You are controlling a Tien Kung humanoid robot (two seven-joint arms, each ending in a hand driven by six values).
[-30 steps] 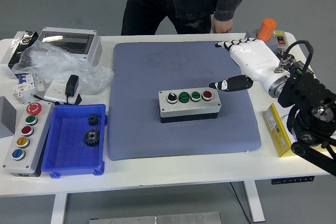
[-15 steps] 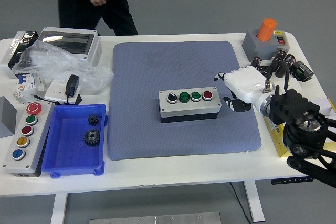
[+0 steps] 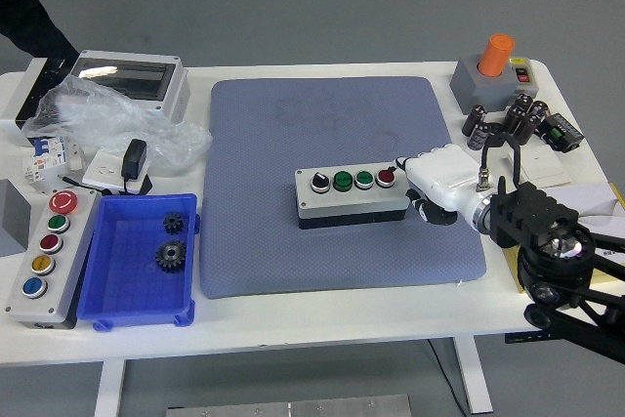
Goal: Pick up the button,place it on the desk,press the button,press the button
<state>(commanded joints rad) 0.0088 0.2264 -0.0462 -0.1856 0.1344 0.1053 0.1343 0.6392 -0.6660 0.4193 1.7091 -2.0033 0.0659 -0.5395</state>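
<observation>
Grey floor lies beyond a white bench (image 3: 293, 324) on which a blue-grey mat (image 3: 332, 144) is spread. Near the middle of the mat sits the button box (image 3: 353, 197), a grey rectangular housing on a dark base, carrying four controls in a row along its top: a black-and-white selector at the left, two green buttons, and a red button (image 3: 387, 178) at the right end. The right hand (image 3: 435, 183), white-shelled on a black arm, reaches in from the right and sits against the box's right end, one fingertip at the red button; the other fingers are curled loosely and grasp nothing. Whether the fingertip actually bears on the button cannot be told.

Left of the mat, a blue tray (image 3: 137, 314) holds two black gears (image 3: 171, 241). Beside it lies a second grey control panel (image 3: 41, 256) with red, green, yellow and blue buttons. Behind these are a crumpled clear plastic bag (image 3: 98, 119), a black adapter (image 3: 134, 158), and a grey enclosure with a clear lid (image 3: 132, 80). At the far right corner stands a grey block with an orange knob (image 3: 496, 54), with dark cylindrical capacitors (image 3: 508, 122) just in front. A person's dark sleeve (image 3: 29, 17) shows at the upper left.
</observation>
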